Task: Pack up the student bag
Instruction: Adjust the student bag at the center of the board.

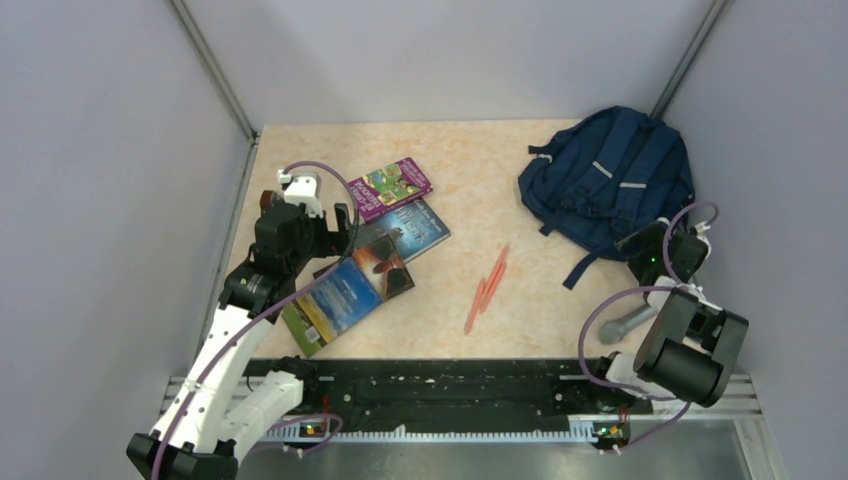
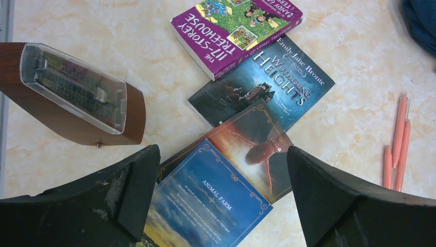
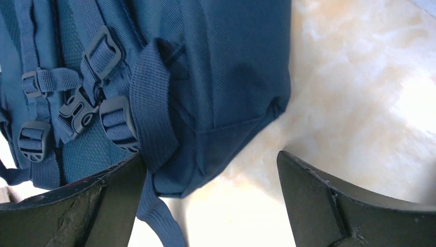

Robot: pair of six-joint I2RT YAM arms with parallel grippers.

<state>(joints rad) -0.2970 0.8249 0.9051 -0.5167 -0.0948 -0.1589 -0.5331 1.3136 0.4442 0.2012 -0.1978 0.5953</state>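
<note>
So the bag (image 1: 606, 180) is lying in the far right corner of the counter (image 1: 480, 160), straps facing up. The right jaws are hanging spread wide just beside its near corner, not pinching anything, with a loose strap (image 3: 151, 118) trailing right by them. The left jaws are gaping wide too, hovering over four books (image 2: 257, 87) that are overlapping near the left edge, and a wooden metronome (image 2: 77, 98) is lying on its side next to those. A few orange pens (image 1: 488, 283) are sitting mid-counter, between the books and the bag.
</note>
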